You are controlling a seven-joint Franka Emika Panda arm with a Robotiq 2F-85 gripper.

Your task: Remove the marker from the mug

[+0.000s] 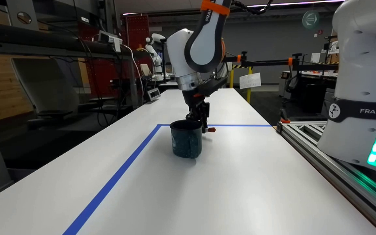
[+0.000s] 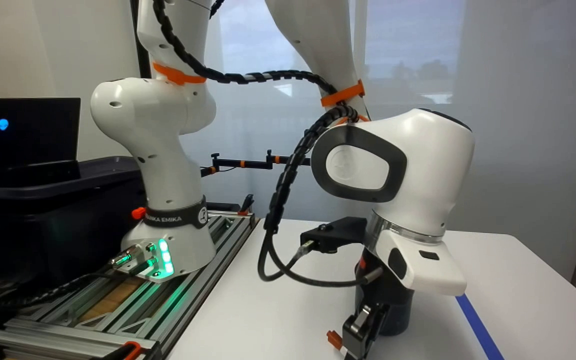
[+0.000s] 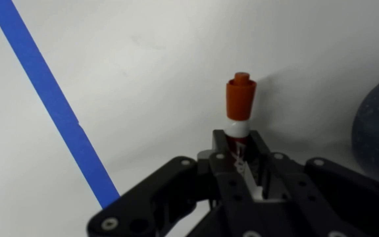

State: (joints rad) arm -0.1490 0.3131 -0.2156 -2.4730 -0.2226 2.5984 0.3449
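The marker (image 3: pixel 240 100) has an orange end, a white band and a dark red body. In the wrist view my gripper (image 3: pixel 237 141) is shut on its body, with the orange end sticking out past the fingertips. The orange end of the marker also shows in both exterior views (image 1: pixel 211 130) (image 2: pixel 334 340). The marker lies about level, close above the table, outside the mug. The teal mug (image 1: pixel 186 141) stands upright beside my gripper (image 1: pixel 204 129). It is partly hidden behind the gripper in an exterior view (image 2: pixel 398 317), and its side shows at the right edge of the wrist view (image 3: pixel 378 128).
The white table (image 1: pixel 240 182) carries blue tape lines (image 1: pixel 109 182), also seen in the wrist view (image 3: pixel 58 108). The robot base (image 1: pixel 354 137) stands on a metal frame (image 1: pixel 325 163) along one table edge. A small grey device (image 1: pixel 154 94) sits at the far table edge.
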